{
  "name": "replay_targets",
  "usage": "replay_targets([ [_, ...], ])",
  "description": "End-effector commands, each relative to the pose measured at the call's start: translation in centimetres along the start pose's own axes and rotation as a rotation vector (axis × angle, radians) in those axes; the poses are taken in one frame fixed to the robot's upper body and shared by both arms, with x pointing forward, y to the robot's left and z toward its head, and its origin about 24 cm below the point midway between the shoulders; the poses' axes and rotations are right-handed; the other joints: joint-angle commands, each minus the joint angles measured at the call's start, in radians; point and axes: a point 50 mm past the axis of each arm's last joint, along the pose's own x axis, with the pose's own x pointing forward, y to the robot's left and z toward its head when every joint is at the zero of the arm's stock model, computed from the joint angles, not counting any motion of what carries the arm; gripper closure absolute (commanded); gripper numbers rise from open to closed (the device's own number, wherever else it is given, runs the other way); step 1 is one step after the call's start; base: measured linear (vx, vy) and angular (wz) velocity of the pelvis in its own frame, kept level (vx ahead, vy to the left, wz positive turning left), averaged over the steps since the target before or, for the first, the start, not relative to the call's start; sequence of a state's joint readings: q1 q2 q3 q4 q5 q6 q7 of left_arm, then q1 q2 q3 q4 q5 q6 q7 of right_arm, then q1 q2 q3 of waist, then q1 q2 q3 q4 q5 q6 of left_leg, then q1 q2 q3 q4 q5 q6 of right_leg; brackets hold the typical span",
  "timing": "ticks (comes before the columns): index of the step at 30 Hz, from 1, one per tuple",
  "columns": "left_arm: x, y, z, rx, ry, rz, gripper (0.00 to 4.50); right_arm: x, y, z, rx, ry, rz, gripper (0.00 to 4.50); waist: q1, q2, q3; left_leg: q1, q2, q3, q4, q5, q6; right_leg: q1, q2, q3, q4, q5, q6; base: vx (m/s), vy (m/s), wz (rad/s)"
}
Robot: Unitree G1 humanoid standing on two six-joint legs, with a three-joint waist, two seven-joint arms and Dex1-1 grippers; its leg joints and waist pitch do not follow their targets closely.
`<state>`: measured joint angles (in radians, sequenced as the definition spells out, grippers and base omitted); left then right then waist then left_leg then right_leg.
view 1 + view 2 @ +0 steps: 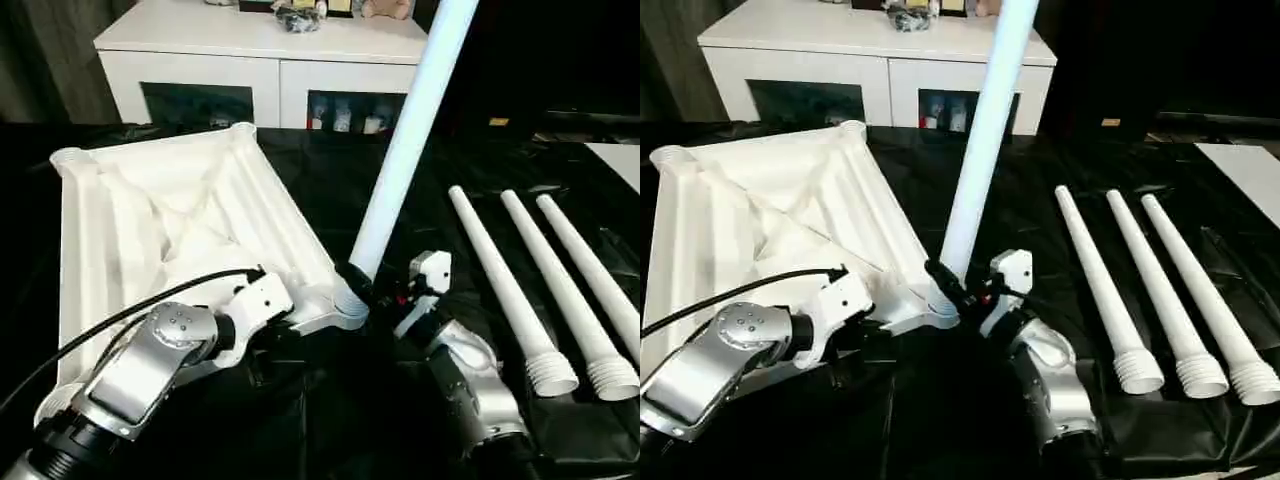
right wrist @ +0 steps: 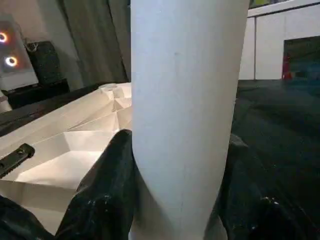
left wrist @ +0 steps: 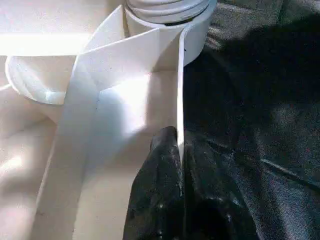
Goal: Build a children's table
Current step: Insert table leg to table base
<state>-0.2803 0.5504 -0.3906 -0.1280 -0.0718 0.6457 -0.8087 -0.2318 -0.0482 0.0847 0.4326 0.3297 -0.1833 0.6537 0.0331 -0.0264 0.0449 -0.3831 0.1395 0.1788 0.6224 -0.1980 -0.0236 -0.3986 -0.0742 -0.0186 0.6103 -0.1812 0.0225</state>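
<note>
Right wrist view, leg (image 2: pixel 185 115) between jaws

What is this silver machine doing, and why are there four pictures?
It is a robot with two silver arms building a little table. Two pictures come from its head, looking down. The other two come from cameras on its wrists. The white tabletop lies upside down on a black cloth. The left gripper is shut on a thin rib at the tabletop's near corner, holding it there. The right gripper is closed around a white leg that stands in that corner's socket, leaning a bit. Three more legs lie on the cloth, side by side. Behind stands a white cabinet.
</note>
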Motion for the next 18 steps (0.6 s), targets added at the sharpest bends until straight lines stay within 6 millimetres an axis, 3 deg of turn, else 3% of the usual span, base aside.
replay_targets([
  [1,-0.5,0.9,1.3,0.03,-0.064,0.052,4.5,-3.1,-2.3,-2.6,0.045,0.127,-0.179,2.64,-0.007,0.018,-0.043,0.03,0.081,-0.047,-0.114,-0.499,-0.063,0.005,-0.066,0.036,-0.087,-0.413,-0.184,0.0,0.0,0.0],
  [8,-0.5,1.4,2.1,0.035,-0.096,0.072,4.5,-3.4,-2.0,-3.8,0.065,0.221,-0.113,2.64,-0.008,0.017,-0.039,0.032,0.08,-0.051,-0.115,-0.551,-0.07,-0.002,-0.068,0.036,-0.096,-0.491,-0.163,0.0,0.0,0.0],
  [9,-0.5,1.4,2.1,0.037,-0.097,0.071,4.5,-3.5,-2.1,-3.9,0.071,0.23,-0.11,2.64,-0.01,0.011,-0.039,0.032,0.081,-0.051,-0.115,-0.556,-0.069,-0.003,-0.067,0.035,-0.098,-0.5,-0.16,0.0,0.0,0.0],
  [13,-0.5,1.5,2.3,0.045,-0.103,0.067,4.5,-3.9,-2.8,-4.0,0.068,0.28,-0.091,2.64,-0.011,0.01,-0.036,0.035,0.08,-0.053,-0.114,-0.586,-0.071,-0.008,-0.069,0.033,-0.104,-0.553,-0.142,0.0,0.0,0.0],
  [18,-0.5,1.7,2.3,0.053,-0.097,0.064,4.5,-3.8,-4.1,-3.0,0.108,0.312,-0.06,2.64,-0.015,0.012,-0.04,0.033,0.081,-0.055,-0.121,-0.58,-0.072,-0.002,-0.065,0.03,-0.099,-0.498,-0.148,0.0,0.0,0.0],
])
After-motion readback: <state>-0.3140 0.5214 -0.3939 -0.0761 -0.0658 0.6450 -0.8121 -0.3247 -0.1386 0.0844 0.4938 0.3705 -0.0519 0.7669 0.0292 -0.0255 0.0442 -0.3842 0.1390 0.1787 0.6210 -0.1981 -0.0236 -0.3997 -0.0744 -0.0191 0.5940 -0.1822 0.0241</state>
